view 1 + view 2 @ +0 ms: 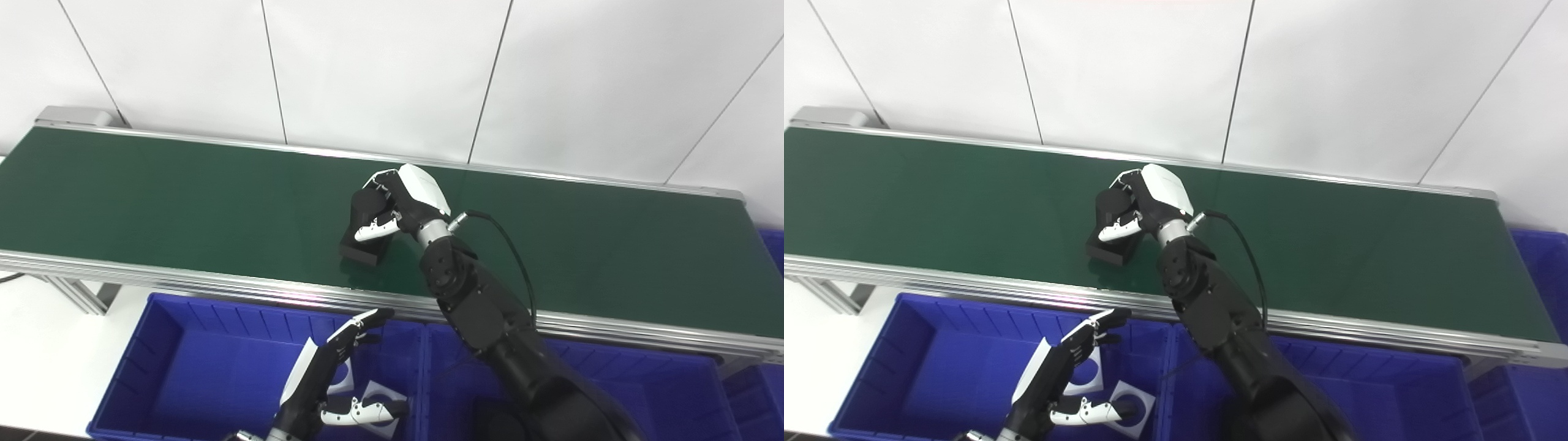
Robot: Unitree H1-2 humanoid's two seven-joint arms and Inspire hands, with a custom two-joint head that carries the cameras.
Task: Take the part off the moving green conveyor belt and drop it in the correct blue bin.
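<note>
Left hand [324, 380] is being held open over blue bin [165, 367]; black part [365, 236] is being gripped by right hand [398, 202] on green belt [153, 202].

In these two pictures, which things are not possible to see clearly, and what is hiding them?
- Black part: its upper side is covered by the right hand, both views.
- Right bin: the right arm covers much of its inside; the bottom edge cuts it.
- White pieces in the left bin: partly behind the left hand; shape unclear.
- Far-right bin: cut by the picture's edge.
</note>
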